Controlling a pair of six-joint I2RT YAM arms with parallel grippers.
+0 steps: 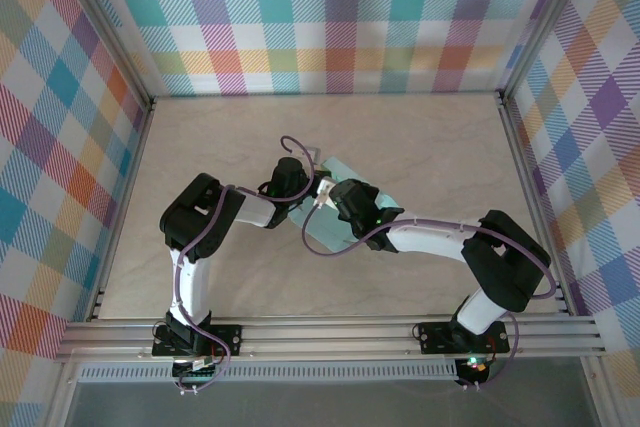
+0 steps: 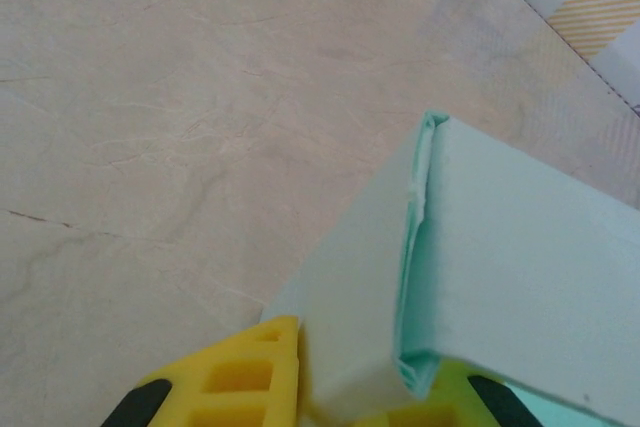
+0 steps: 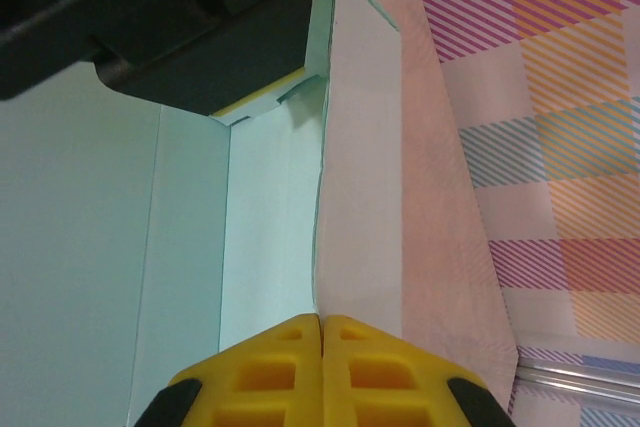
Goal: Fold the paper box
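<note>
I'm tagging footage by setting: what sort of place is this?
Probably a lab robot test cell, not a home or shop: left arm and right arm bolted to an aluminium rail, a marble-look tabletop boxed in by plaid-printed panels, and a paper box as workpiece.
</note>
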